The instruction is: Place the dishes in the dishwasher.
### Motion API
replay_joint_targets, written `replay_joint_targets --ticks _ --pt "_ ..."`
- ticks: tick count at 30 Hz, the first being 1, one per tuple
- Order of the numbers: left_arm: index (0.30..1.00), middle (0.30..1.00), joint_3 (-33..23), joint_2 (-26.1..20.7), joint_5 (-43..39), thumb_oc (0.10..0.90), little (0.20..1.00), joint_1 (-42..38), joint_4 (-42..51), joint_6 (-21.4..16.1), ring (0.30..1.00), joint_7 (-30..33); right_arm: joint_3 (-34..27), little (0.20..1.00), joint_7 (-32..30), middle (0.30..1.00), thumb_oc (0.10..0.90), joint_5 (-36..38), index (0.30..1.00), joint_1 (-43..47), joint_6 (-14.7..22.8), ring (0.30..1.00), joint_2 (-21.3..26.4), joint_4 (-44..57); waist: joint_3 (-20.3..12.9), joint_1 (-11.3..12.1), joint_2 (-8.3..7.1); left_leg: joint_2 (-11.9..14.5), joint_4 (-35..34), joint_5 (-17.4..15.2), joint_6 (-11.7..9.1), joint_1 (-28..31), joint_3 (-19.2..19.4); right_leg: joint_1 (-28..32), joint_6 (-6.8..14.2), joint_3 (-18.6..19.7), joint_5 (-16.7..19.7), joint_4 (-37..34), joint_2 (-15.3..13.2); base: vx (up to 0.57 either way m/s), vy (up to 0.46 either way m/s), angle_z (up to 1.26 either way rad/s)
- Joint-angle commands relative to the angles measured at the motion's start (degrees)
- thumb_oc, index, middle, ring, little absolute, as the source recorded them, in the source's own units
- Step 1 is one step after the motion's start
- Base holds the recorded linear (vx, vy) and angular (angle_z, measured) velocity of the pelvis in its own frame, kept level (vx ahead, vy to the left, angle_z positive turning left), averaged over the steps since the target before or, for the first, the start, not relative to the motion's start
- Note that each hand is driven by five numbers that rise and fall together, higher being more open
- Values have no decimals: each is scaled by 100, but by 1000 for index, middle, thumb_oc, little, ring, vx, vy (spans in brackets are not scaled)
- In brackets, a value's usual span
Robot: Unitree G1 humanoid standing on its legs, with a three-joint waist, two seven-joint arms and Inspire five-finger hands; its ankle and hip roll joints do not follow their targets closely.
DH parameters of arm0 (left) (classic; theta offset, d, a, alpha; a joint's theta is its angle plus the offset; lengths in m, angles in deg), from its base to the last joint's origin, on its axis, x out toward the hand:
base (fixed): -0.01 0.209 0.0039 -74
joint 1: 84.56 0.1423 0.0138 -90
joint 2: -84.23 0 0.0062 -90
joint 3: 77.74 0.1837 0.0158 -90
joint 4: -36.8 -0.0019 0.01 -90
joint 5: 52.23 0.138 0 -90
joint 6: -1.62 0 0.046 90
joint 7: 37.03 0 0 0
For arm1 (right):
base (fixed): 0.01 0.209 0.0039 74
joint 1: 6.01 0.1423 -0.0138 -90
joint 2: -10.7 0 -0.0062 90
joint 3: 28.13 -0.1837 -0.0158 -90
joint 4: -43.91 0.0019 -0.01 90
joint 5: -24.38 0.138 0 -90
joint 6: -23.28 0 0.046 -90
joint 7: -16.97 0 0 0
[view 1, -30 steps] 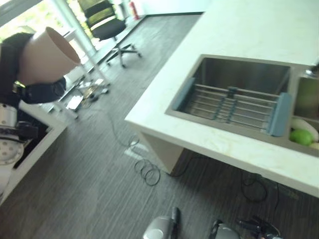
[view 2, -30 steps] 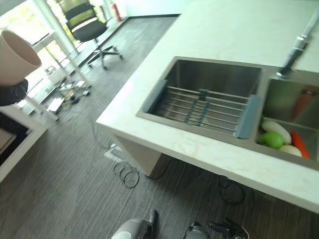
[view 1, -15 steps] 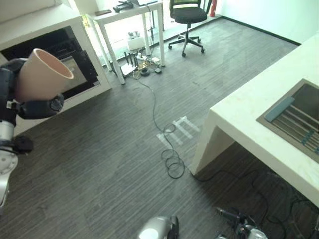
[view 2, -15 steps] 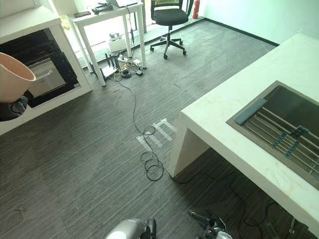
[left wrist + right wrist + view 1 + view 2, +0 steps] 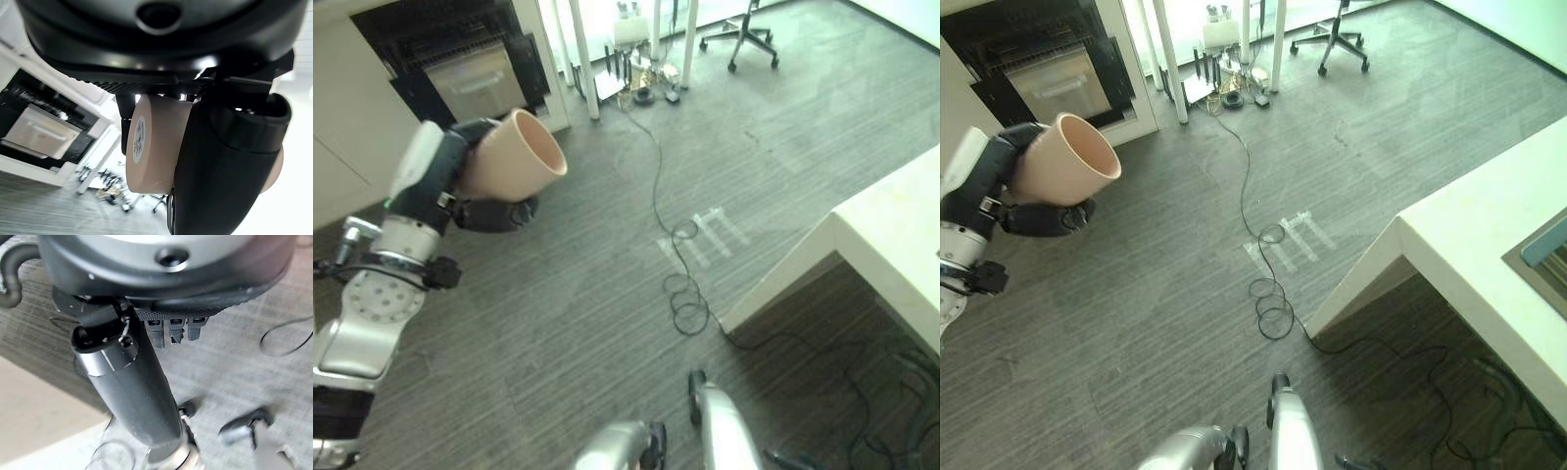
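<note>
While left hand (image 5: 480, 201) stays raised over grey floor (image 5: 607, 274), fingers and thumb curl round beige cup (image 5: 514, 157), cup tilted, mouth facing away from dishwasher (image 5: 460, 59). Dishwasher open, beyond cup, well apart. White counter (image 5: 1489, 255) far opposite dishwasher. Right hand (image 5: 132, 391): thumb extended, fingers straight, holding nothing.
</note>
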Motion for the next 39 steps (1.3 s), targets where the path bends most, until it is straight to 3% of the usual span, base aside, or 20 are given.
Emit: replay_joint_targets --ticks 1,3,4,6,7,9,11,12,13,17,22,24,25,26,30,32,34,35,36,39 --pt "300 300 -672 -21 210 400 300 -697 385 -414 300 530 -35 900 93 900 800 351 900 202 220 900 253 -94 -546 -116 232 382 -553 -2 -607 354 -498 1171 276 -85 79 -1143 277 402 11 11" --pt "300 300 -604 142 320 400 300 -681 443 -379 300 606 -41 900 110 900 800 325 900 193 226 900 285 -87 -598 -169 264 452 -553 140 -747 571 -497 1331 155 -93 -59 -1143 278 317 42 39" --pt "300 300 -556 269 366 400 300 -654 505 -380 300 644 44 900 124 900 800 212 900 174 306 900 308 -39 -607 -171 249 603 -152 939 -1051 660 -347 1487 50 -90 -185 -1143 216 360 32 47" --pt "300 300 -637 398 378 400 300 -545 615 -351 300 621 120 900 197 900 800 -57 900 136 490 900 358 78 -498 -171 208 565 1564 1543 -1410 -37 -177 1728 -87 -24 -295 -1143 122 303 1 30" --pt "300 300 -687 415 341 400 300 -491 644 -360 300 595 157 900 215 900 800 -63 900 140 548 900 383 106 -450 -152 170 528 2321 1609 -1492 -488 -65 1808 -137 38 -316 -1143 96 301 -3 35" --pt "300 300 -787 400 249 400 300 -457 626 -429 300 448 116 900 330 900 800 160 900 163 602 900 445 70 -406 -58 147 602 2714 1348 -1425 -1204 104 1939 -153 132 -387 -1143 110 299 36 35" --pt "300 300 -862 348 215 400 300 -431 541 -455 300 449 39 900 447 900 800 32 900 213 491 900 469 95 -398 33 135 801 1681 1192 -1285 -1310 234 2035 -114 109 -496 -1143 104 402 219 -30" --pt "300 300 -927 334 205 400 300 -332 516 -398 300 603 122 900 359 900 800 -306 900 279 391 900 464 178 -360 177 169 888 319 1596 -1396 -1238 166 2242 -95 152 -733 -1143 162 634 472 -89" --pt "300 300 -948 474 353 400 300 -217 570 -333 300 723 206 900 245 900 800 -270 900 331 259 900 469 138 -293 339 191 953 -542 1951 -1545 -1382 -34 2456 -87 309 -914 -1143 216 639 503 -113" --pt "300 300 -919 883 800 400 300 -93 548 -515 300 791 181 900 91 900 800 -394 900 271 27 900 462 -12 -219 447 205 1189 -553 2046 -1707 -1927 7 2755 -99 313 -1045 -1143 178 373 335 -103" --pt "300 300 -890 1186 1075 400 300 -2 483 -709 300 784 14 900 13 900 800 -152 900 92 -30 900 357 -183 -486 369 347 1064 -553 1545 -1554 -1414 -295 2877 82 316 -1107 -1143 -60 323 399 -11" --pt "300 300 -833 1203 1100 400 300 -21 519 -744 300 666 -2 900 69 900 800 -335 900 6 174 900 197 -134 -615 270 438 982 -553 1266 -1418 -1086 -432 3025 138 226 -1090 -1143 -96 352 352 -4" --pt "300 300 -798 1162 1063 400 300 -84 586 -701 300 617 7 900 99 900 800 -279 900 -40 305 900 101 -62 -653 163 521 969 -553 1098 -1285 -894 -502 3084 191 165 -718 -1110 -76 300 347 2" --pt "300 300 -749 1099 1029 400 300 -157 610 -644 300 598 48 900 144 900 800 -127 900 -110 418 900 6 30 -622 45 611 942 -553 946 -1131 -699 -561 2847 262 93 -404 -452 -47 236 312 23" --pt "300 300 -647 866 904 400 300 -348 508 -511 300 617 213 900 203 900 800 -220 900 -174 696 900 -168 351 -583 -79 657 815 -553 692 -825 -375 -462 1949 369 -262 139 982 -209 134 169 46" --pt "300 300 -623 738 832 400 300 -419 371 -539 300 665 287 900 214 900 800 -348 900 -160 746 900 -166 411 -575 -126 617 763 -553 612 -755 -302 -452 1758 347 -288 129 805 -137 195 19 -12" --pt "300 300 -585 573 802 400 300 -517 281 -519 300 714 338 900 228 900 800 -317 900 -133 694 900 -122 445 -547 -198 530 664 -553 445 -680 -138 -510 1640 335 -353 229 -45 -45 348 -136 -9" --pt "300 300 -549 478 796 400 300 -579 305 -404 300 728 336 900 278 900 800 -227 900 -82 607 900 -44 386 -522 -240 447 571 -553 232 -638 47 -575 1519 367 -442 355 -896 -125 407 -204 5" --pt "300 300 -514 449 808 400 300 -611 303 -351 300 754 334 900 298 900 800 -170 900 -44 565 900 -6 336 -489 -260 396 521 -553 110 -633 175 -617 1410 410 -456 421 -1143 -220 449 -239 0" --pt "300 300 -388 332 766 400 300 -721 236 -262 300 839 280 900 318 900 800 -57 900 40 438 900 64 193 -457 -317 219 315 -553 -187 -626 431 -818 801 669 -81 655 -1143 -511 414 -213 -6"
